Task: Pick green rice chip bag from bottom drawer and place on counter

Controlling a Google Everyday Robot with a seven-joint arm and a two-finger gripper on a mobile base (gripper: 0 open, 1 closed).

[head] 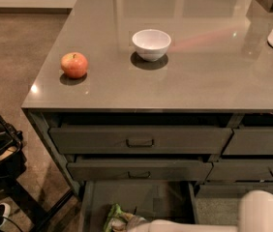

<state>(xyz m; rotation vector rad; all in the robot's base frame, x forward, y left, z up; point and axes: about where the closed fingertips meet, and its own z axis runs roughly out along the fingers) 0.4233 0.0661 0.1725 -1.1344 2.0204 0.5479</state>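
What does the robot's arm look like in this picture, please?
Smooth, glossy off-white shells: a bulbous rounded joint and a slim tube-like forearm. No cables or markings show. Its gripper sits at the bottom edge, by the crinkled green bag.

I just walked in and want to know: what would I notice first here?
A red apple and a white bowl sit apart on the grey counter. Below, the bottom drawer stands open, with the robot's tool at the green rice chip bag inside.

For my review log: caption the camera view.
Robot gripper at green rice chip bag in open bottom drawer; apple and bowl on counter.
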